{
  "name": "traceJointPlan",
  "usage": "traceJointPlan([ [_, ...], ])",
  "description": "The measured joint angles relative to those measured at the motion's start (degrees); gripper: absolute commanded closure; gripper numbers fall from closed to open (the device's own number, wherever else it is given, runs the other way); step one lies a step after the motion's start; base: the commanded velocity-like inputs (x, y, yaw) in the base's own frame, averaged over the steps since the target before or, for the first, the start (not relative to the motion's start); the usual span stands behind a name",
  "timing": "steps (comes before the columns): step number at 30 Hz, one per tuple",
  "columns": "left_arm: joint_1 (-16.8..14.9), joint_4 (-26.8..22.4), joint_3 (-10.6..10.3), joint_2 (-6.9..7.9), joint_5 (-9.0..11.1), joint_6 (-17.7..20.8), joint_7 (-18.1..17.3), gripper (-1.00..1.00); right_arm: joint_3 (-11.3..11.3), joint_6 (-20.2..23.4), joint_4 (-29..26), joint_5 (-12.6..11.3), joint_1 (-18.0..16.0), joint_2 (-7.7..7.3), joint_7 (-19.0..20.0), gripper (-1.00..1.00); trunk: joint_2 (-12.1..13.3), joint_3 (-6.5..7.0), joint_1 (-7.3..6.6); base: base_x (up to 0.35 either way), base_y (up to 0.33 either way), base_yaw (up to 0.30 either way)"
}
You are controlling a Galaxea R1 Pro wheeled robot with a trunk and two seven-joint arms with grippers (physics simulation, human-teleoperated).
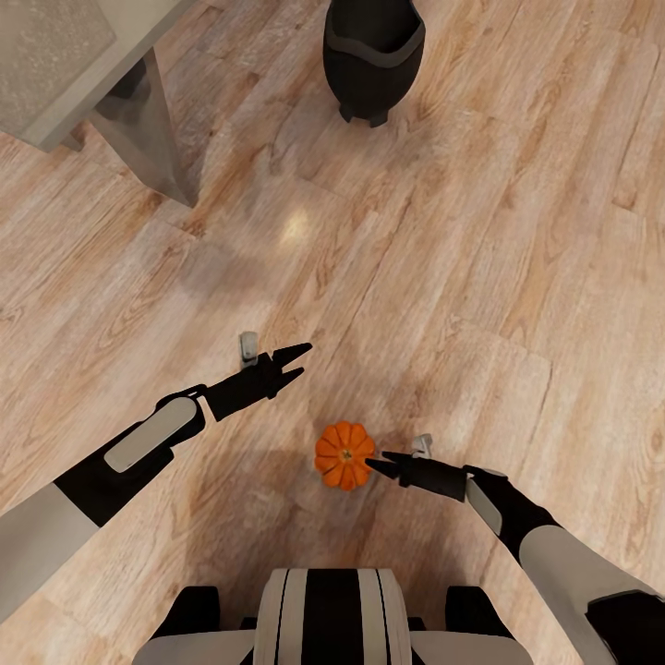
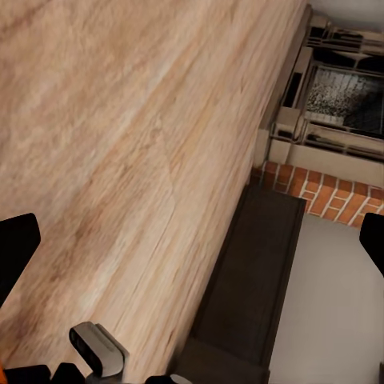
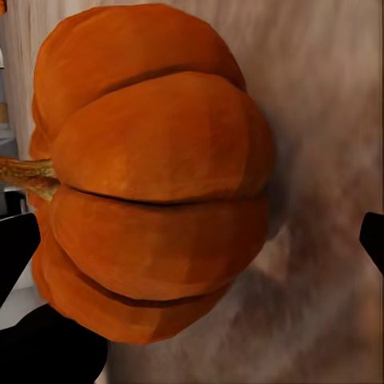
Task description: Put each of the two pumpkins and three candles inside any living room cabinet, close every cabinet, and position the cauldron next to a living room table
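Note:
A small orange ribbed pumpkin [image 1: 343,454] lies on the wooden floor just ahead of my base. My right gripper [image 1: 377,465] is open, its tips at the pumpkin's right side. In the right wrist view the pumpkin [image 3: 152,176] sits between the spread fingers, close to one finger [image 3: 12,256] and apart from the other. My left gripper [image 1: 296,360] hangs open and empty over bare floor, up and left of the pumpkin. The black cauldron [image 1: 372,55] stands on the floor at the top centre. A corner of the grey stone-topped table [image 1: 55,65] shows at the top left. The left wrist view shows the dark brown cabinet [image 2: 248,280].
The table's grey slab leg [image 1: 152,139] stands on the floor at the upper left. A beige-and-black fireplace [image 2: 336,104] with a brick hearth [image 2: 320,188] lies beyond the cabinet. Wood floor stretches between the pumpkin and the cauldron.

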Motion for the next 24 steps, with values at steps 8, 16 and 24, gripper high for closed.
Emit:
traceJointPlan([
  [8, 0.00, 0.00, 0.00, -0.03, 0.00, 0.00, 0.00, -1.00, 0.06, 0.00, -0.22, 0.11, 0.00, 0.14, -0.04, -1.00, 0.00, 0.00, 0.00, 0.000, 0.000, 0.000],
  [16, 0.00, 0.00, 0.00, -0.04, 0.00, 0.00, 0.00, -1.00, 0.17, 0.01, -0.30, 0.27, 0.00, 0.16, 0.08, -1.00, 0.00, 0.00, 0.00, 0.000, 0.000, 0.000],
  [24, 0.00, 0.07, 0.00, -0.69, 0.00, -0.08, 0.00, -1.00, 0.09, 0.08, -0.43, 0.24, 0.00, 0.00, 0.21, -1.00, 0.00, 0.00, 0.00, 0.007, 0.000, 0.000],
])
